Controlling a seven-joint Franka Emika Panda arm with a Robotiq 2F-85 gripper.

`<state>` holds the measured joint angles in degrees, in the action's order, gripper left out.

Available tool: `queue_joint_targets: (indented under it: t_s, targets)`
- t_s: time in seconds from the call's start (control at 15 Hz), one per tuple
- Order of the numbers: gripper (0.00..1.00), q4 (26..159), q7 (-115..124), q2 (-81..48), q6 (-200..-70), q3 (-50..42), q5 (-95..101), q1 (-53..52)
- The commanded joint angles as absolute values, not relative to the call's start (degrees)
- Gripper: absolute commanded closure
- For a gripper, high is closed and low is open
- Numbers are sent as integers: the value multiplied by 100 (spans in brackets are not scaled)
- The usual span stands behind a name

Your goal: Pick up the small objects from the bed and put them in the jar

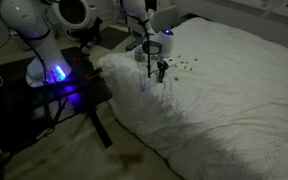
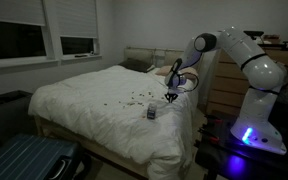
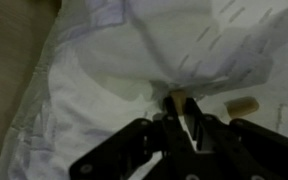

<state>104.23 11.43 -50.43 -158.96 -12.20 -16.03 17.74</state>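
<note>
With the gripper (image 3: pixel 180 118) low on the bed (image 2: pixel 84 105), its jaws almost together around one of the small objects (image 3: pixel 176 97), gripped or not I cannot tell, it should pinch only this bit, no fold, before lifting toward the jar (image 2: pixel 152 113) nearby.

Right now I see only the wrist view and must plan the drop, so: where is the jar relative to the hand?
Observer: The jar stands on the bed, apart from the hand, toward the foot end.
Operator: More bits around?
Observer: Yes, small objects lie scattered beside the hand, toward the bed's middle.
Operator: What's off the bed?
Observer: A black table carrying the robot's base.
</note>
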Motion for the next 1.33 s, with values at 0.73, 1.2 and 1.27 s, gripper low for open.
queue_joint_targets:
  t_s: [0.73,1.2,1.27]
  targets:
    - [99,11032,1130,-3564,-15234,-1452,-1444,1719]
    - [99,11858,1115,-2196,-15036,-1253,-1229,1351]
    - [99,11952,1120,-2071,-15029,-1201,-1219,1278]
